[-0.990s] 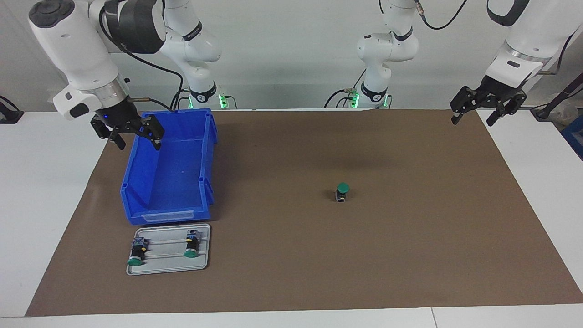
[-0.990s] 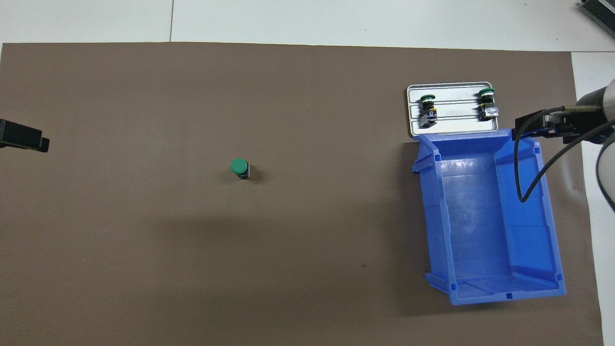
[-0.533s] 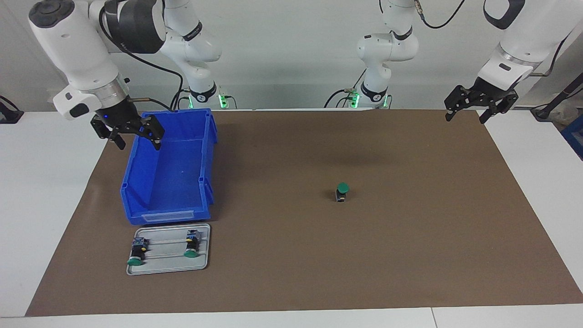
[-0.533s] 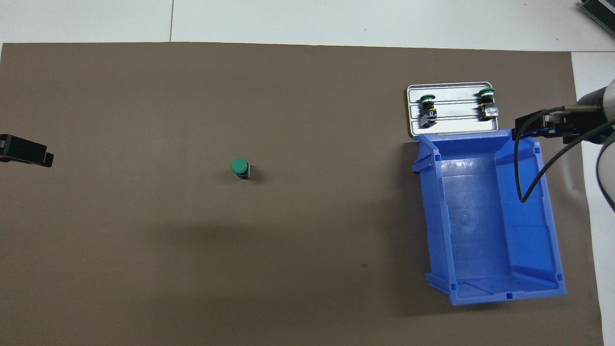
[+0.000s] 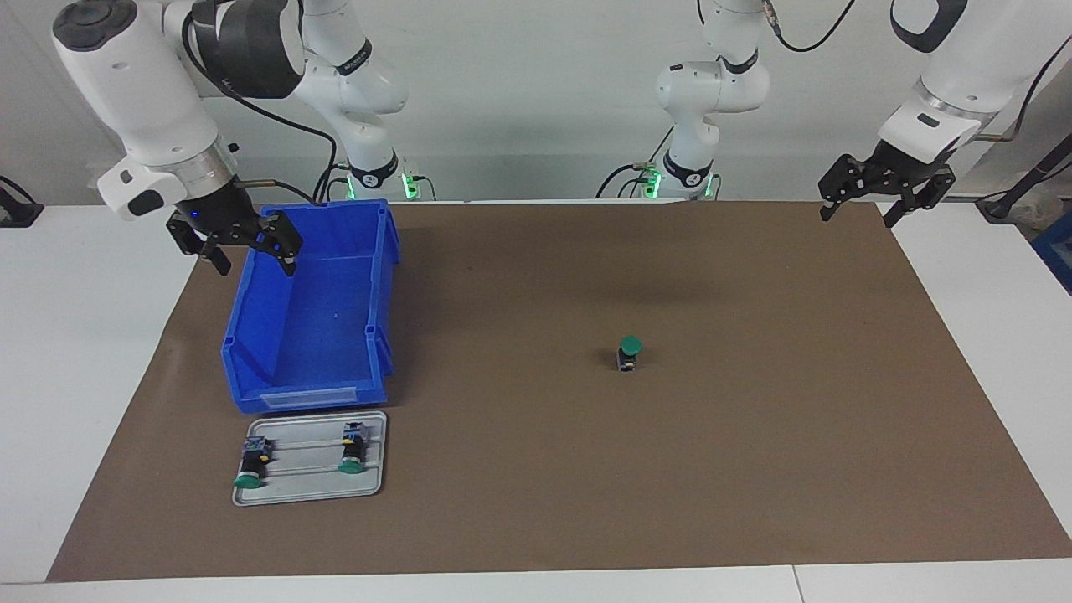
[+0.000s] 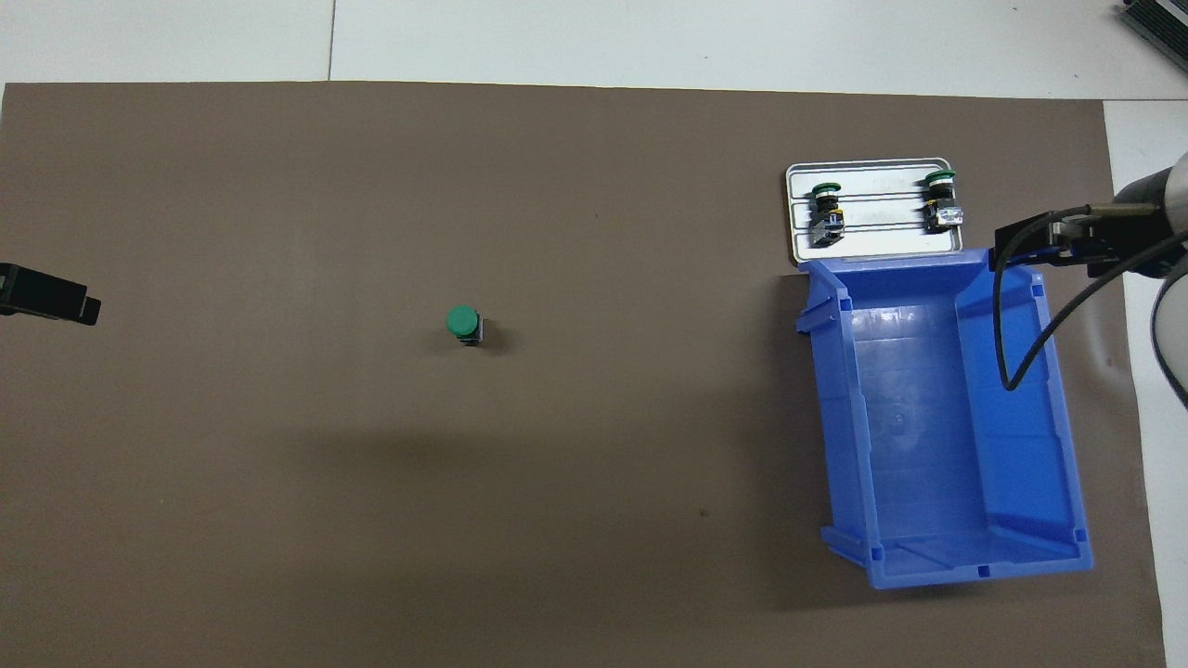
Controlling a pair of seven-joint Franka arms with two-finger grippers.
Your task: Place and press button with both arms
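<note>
A green-capped button (image 5: 630, 352) (image 6: 462, 323) stands upright on the brown mat near the table's middle, with nothing touching it. My left gripper (image 5: 856, 218) hangs open and holds nothing, over the mat's corner at the left arm's end; only a black part of it (image 6: 46, 304) shows in the overhead view. My right gripper (image 5: 255, 268) also hangs open with nothing in it, over the edge of the blue bin (image 5: 310, 400); one finger (image 6: 1026, 249) shows from above. Both grippers are well apart from the button.
The blue bin (image 6: 974, 557) sits at the right arm's end of the mat. Just farther from the robots lies a metal tray (image 5: 306, 486) (image 6: 877, 241) with two more green buttons (image 5: 249, 466) (image 5: 352, 452) on their sides. White table surrounds the mat.
My left gripper has drawn back a little toward the robots. The right arm and the button have not moved.
</note>
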